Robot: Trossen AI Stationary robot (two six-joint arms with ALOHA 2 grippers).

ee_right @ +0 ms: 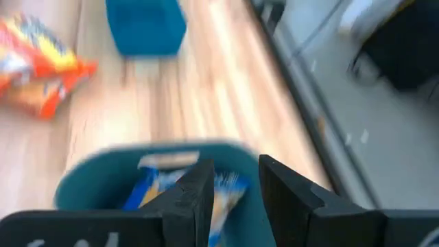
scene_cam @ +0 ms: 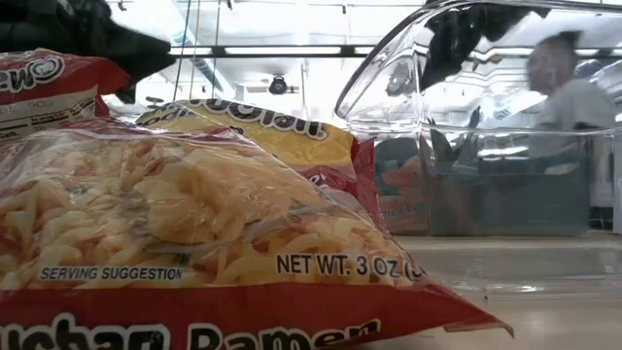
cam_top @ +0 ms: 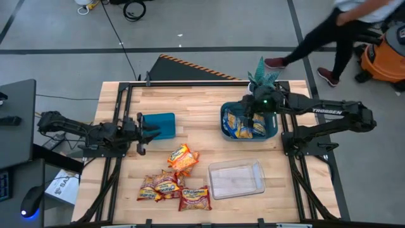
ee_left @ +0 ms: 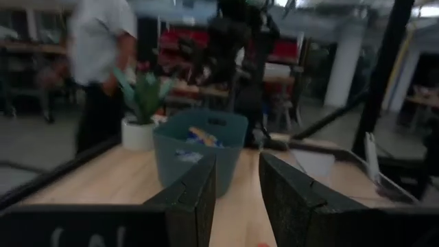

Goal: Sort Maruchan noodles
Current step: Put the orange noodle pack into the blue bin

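A: Going left to right. The left gripper (cam_top: 144,132) is sitting with its fingers a narrow gap apart, holding nothing, tips touching or overlapping the near edge of the small teal plastic bin (cam_top: 159,125); can't tell which. The glossy flat red-and-yellow and orange Maruchan ramen packets (cam_top: 172,180) are lying loose on the pale wood table (cam_top: 196,104), toward the table's front edge and inboard of those fingers.

B: Which arm is nearer the pile?

A: Left, I'd judge. The orange packet (cam_top: 183,158) is sitting closest to its fingers, long axis skewed diagonally. Crinkly film, so probably slippery to pinch flat.

B: And the right side?

A: The right gripper (cam_top: 255,114) is hovering over the second teal plastic bin (cam_top: 224,130), fingers parted a narrow gap, nothing between them. The blue-and-yellow packets (ee_right: 223,192) are lying in that bin directly below its fingertips. The clear rigid plastic container (cam_top: 236,178) is sitting in front of that bin, just right of the pile.
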